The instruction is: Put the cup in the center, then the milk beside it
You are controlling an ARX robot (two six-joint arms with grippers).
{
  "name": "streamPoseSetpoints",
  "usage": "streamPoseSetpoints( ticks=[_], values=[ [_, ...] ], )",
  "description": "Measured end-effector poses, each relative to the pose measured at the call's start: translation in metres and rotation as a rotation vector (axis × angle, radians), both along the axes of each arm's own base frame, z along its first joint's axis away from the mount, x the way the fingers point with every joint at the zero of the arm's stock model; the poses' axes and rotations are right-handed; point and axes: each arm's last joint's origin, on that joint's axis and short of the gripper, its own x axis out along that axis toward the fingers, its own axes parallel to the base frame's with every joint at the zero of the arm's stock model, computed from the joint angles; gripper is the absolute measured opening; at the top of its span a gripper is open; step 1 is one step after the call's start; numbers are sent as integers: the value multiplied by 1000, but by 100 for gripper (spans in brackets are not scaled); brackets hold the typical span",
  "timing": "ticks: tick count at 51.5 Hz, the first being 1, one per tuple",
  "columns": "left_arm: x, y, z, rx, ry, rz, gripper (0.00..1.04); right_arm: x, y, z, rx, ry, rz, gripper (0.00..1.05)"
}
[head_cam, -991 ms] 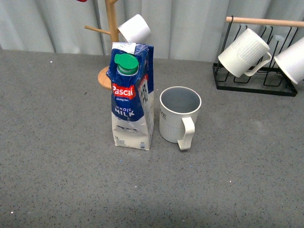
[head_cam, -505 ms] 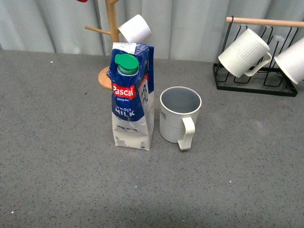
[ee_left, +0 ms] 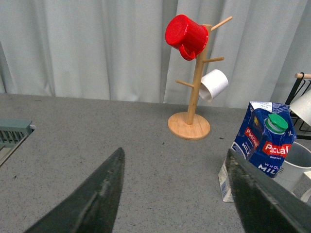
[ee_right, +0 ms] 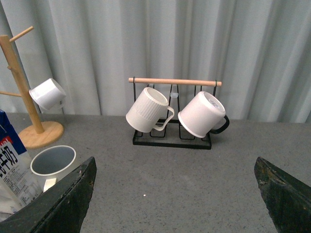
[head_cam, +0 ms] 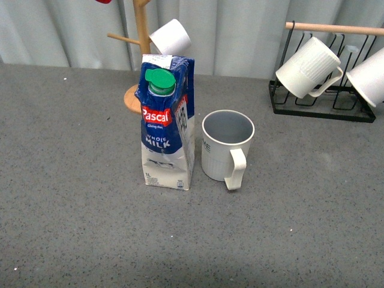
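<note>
Cup (head_cam: 227, 146) stands mid-counter (head_cam: 72, 198), milk (head_cam: 167, 123) upright just beside it as required; both end effectors, left (ee_left: 175, 194) and right (ee_right: 177, 194), spread wide, empty.

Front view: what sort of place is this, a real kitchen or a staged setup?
Probably a staged tabletop: a grey speckled table backed by a plain curtain, with a wooden mug tree, a wire mug rack, a milk carton and a ribbed mug.
</note>
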Motion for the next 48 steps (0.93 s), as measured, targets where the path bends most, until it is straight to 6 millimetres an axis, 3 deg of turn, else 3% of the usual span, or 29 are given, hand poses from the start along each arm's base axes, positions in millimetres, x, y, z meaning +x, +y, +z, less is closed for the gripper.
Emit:
streamPoseSetpoints(
  ticks=[12,48],
  values=[
    [0,0,0,1,0,0,99,0,0,0,0,0,0,95],
    [0,0,0,3,0,0,98,0,0,0,0,0,0,95]
  ],
)
